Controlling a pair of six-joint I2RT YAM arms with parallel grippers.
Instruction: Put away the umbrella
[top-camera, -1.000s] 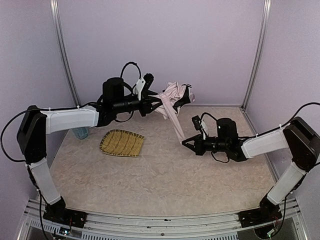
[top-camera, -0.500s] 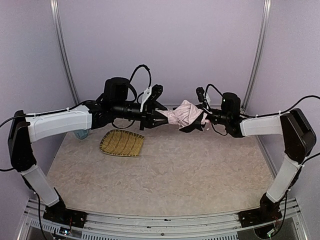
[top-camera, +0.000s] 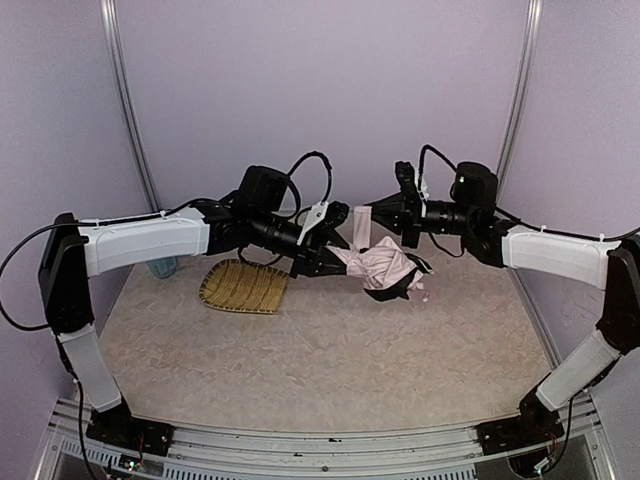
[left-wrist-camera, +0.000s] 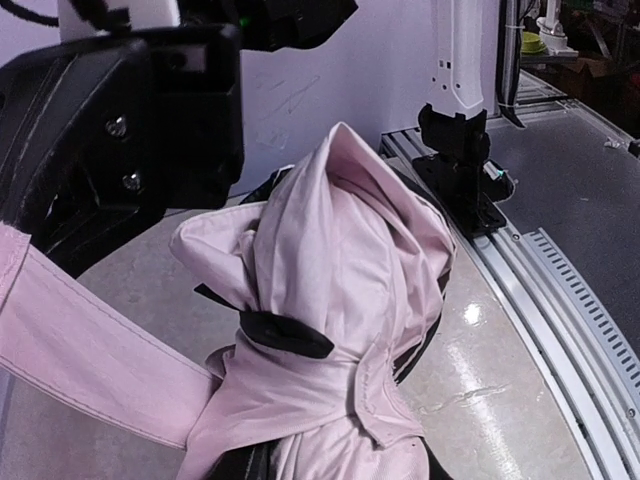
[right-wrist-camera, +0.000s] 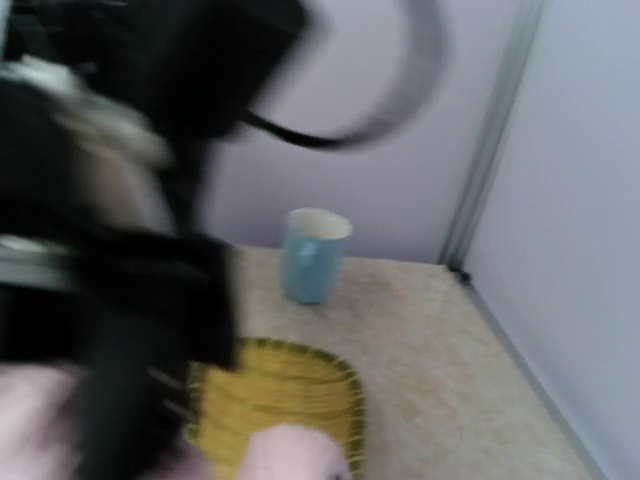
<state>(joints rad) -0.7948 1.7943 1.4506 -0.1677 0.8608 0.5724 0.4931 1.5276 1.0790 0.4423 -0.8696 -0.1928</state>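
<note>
the right jaws, pinched on the strap (top-camera: 360, 236), have swung it up over the umbrella (top-camera: 386, 268) the left jaws clamp, seemingly winding it shut

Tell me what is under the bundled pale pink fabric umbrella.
Only bare speckled beige tabletop shows below the umbrella, which hangs above it. The woven yellow straw mat lies off to the left. The patch directly behind the bundle is hidden.

the umbrella (left-wrist-camera: 340, 260) is thin matt pink cloth, creased, with stitched hems. the mat (top-camera: 245, 286) is woven yellow straw, ribbed and rough. the table (left-wrist-camera: 500, 390) looks smooth, marbled and faintly glossy.
</note>
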